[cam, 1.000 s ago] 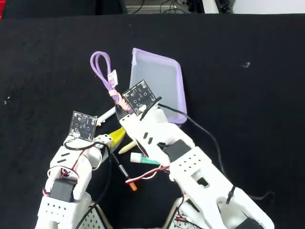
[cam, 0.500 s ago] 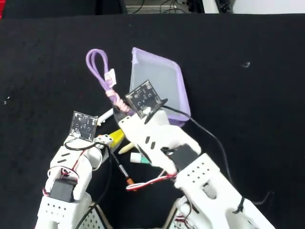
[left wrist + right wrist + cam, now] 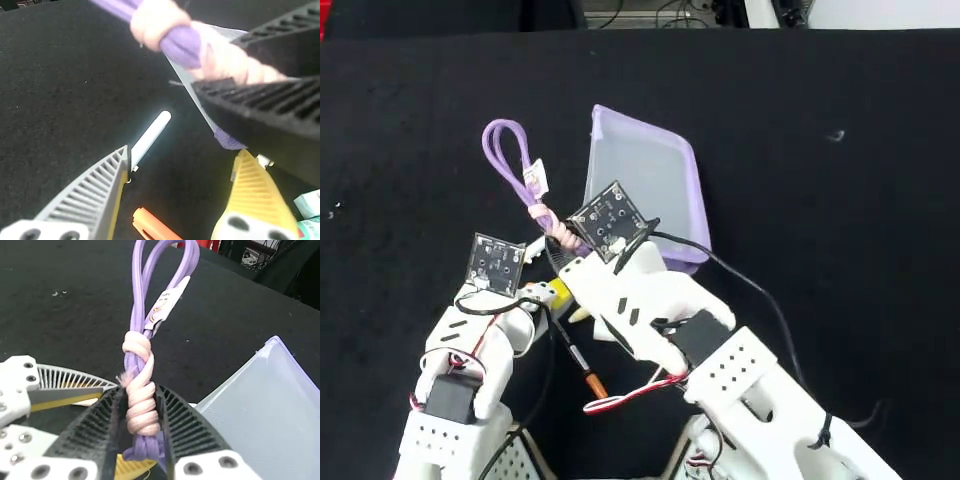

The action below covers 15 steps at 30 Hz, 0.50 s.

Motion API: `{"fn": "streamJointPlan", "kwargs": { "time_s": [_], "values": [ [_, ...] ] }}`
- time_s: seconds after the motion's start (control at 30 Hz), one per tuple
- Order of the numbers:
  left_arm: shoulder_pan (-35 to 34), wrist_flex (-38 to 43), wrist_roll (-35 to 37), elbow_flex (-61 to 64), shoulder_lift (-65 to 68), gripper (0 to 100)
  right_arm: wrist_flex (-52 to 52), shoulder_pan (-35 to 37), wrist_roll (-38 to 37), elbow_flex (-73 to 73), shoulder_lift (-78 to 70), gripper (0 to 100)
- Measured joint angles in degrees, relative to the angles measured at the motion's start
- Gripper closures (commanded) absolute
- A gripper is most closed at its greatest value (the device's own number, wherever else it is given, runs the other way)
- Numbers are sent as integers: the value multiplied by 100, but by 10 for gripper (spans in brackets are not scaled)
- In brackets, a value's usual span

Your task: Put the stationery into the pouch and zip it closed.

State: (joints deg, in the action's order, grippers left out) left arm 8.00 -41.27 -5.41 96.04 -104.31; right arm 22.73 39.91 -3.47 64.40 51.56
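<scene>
The purple pouch (image 3: 642, 185) is held up off the black table at its near corner, its pale face (image 3: 265, 410) up. A purple cord (image 3: 506, 152) with a pink wrapped knot (image 3: 141, 405) runs from the pouch's near corner. My right gripper (image 3: 141, 395) is shut on that knot, seen from above just left of the pouch (image 3: 565, 238). My left gripper (image 3: 184, 152) is open close beside it, low over the table (image 3: 552, 290). A white pen (image 3: 148, 138) and an orange pen (image 3: 152, 230) lie between its fingers.
An orange-tipped pen (image 3: 588, 378) lies between the two arms, near red and black cables. A white-and-green item (image 3: 307, 205) sits beside the left gripper's yellow finger (image 3: 252, 195). Open black table stretches left, right and behind the pouch.
My right gripper has moved left with the cord's knot in it. The cord's loop and the pouch's near corner shifted left with it. The left arm has stayed put.
</scene>
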Motion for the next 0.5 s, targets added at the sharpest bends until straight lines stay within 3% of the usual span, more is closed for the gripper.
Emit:
{"fn": "streamJointPlan", "kwargs": {
  "time_s": [0.5],
  "values": [
    [0, -167, 62, 0, 0, 672, 0, 9, 0, 35, 0, 987]
  ]
}}
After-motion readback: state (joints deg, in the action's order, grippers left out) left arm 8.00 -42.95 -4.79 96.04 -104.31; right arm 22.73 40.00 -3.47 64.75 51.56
